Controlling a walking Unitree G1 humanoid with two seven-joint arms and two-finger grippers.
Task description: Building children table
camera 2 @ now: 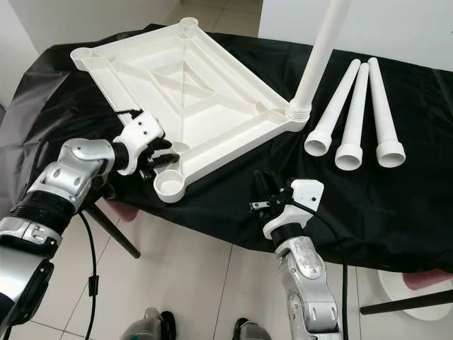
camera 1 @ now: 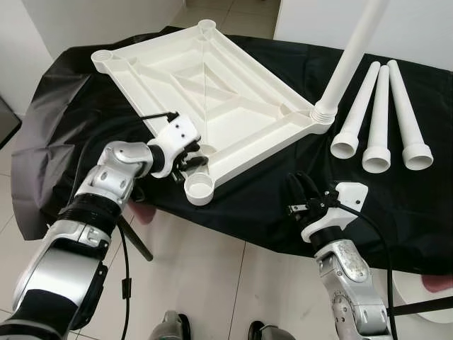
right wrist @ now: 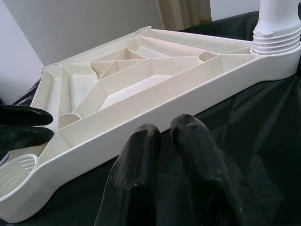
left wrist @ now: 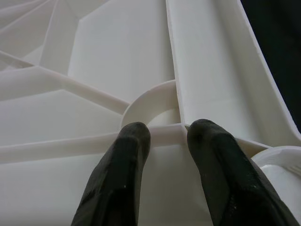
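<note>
A white plastic tabletop [camera 1: 212,85] lies upside down on the black cloth, ribs facing up. One white leg [camera 1: 350,57] stands screwed into its right corner socket. Three loose legs [camera 1: 379,120] lie side by side to the right. My left gripper [camera 1: 190,157] is at the near corner, just behind the empty socket [camera 1: 199,188]. Its fingertips [left wrist: 136,136] sit slightly apart against a rib, with nothing between them. My right gripper [camera 1: 303,190] hovers over bare cloth by the front edge, fingers [right wrist: 141,141] together, pointing at the tabletop's short side.
The black cloth [camera 1: 71,92] covers the whole work table and hangs over its front edge. Below are a tiled floor [camera 1: 212,283] and a dark bar [camera 1: 134,237] slanting down beneath the edge. A white round object [camera 1: 425,297] sits at the lower right.
</note>
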